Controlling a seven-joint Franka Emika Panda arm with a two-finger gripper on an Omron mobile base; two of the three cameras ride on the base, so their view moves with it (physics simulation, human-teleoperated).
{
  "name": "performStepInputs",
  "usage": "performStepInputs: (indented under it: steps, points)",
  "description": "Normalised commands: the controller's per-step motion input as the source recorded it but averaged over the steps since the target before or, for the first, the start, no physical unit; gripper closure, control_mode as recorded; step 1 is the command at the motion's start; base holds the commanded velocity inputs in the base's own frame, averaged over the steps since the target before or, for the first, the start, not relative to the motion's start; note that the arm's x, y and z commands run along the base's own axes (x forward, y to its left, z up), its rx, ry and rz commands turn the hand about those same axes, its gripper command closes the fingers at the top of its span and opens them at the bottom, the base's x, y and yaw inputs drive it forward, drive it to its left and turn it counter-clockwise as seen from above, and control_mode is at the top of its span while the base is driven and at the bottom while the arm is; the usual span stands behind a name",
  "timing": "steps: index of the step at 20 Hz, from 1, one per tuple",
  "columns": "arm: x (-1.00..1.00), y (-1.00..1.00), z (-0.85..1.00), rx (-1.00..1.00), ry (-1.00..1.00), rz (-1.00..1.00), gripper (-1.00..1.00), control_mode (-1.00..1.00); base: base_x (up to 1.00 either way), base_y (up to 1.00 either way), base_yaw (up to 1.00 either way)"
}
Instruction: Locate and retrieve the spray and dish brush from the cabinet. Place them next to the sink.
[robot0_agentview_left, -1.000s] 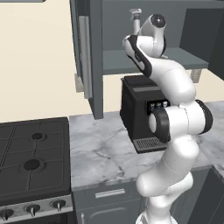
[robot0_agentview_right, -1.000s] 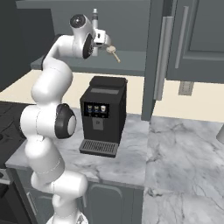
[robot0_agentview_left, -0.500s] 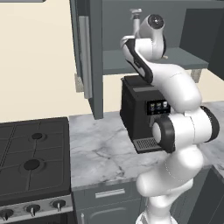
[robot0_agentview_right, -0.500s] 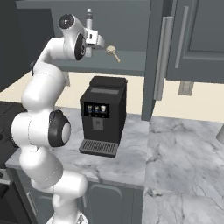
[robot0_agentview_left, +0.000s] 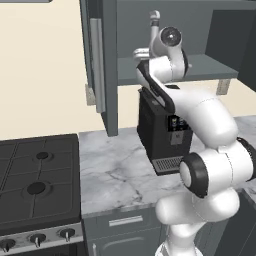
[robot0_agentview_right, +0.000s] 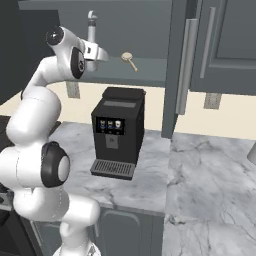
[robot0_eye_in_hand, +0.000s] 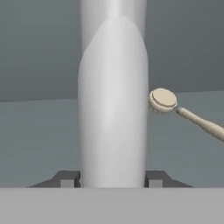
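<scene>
Since a second before, your arm (robot0_agentview_left: 200, 115) had sunk lower and drawn the gripper (robot0_eye_in_hand: 113, 178) back from the shelf of the open cabinet (robot0_agentview_right: 150, 75). You had the spray (robot0_eye_in_hand: 113, 109) standing upright between half-open fingers (robot0_eye_in_hand: 70, 178), one pad close on each side of its lower body; whether they were already pressing it, you could not tell. You should have judged the bottle light, stiff and smooth, likely slippery, so best clamped low on its straight sides, not by the trigger head. Below stood the black coffee machine (robot0_agentview_right: 117, 132), in the way of any straight drop. Just beside the bottle lay the dish brush (robot0_eye_in_hand: 175, 107), easily knocked.
</scene>
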Motion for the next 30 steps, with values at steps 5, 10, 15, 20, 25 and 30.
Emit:
performStepInputs:
  steps: [5, 10, 15, 20, 25, 30]
  points:
    - [-0.47, 0.07, 0.06, 0.00, -0.04, -0.03, 1.00, -1.00, 0.00, 0.00, 0.00]
    - [-0.64, 0.00, 0.05, 0.00, 0.00, -0.03, 1.00, -1.00, 0.00, 0.00, 0.00]
    - [-0.83, 0.00, 0.11, 0.00, 0.00, -0.01, 1.00, -1.00, 0.00, 0.00, 0.00]
    - [-1.00, 0.00, 0.03, 0.00, 0.00, 0.00, 1.00, -1.00, 0.00, 0.00, 0.00]
    - [-1.00, 0.00, 0.01, 0.00, 0.03, 0.00, 1.00, -1.00, 0.00, 0.00, 0.00]
    - [-1.00, 0.00, 0.05, 0.00, 0.08, 0.01, 1.00, -1.00, 0.00, 0.00, 0.00]
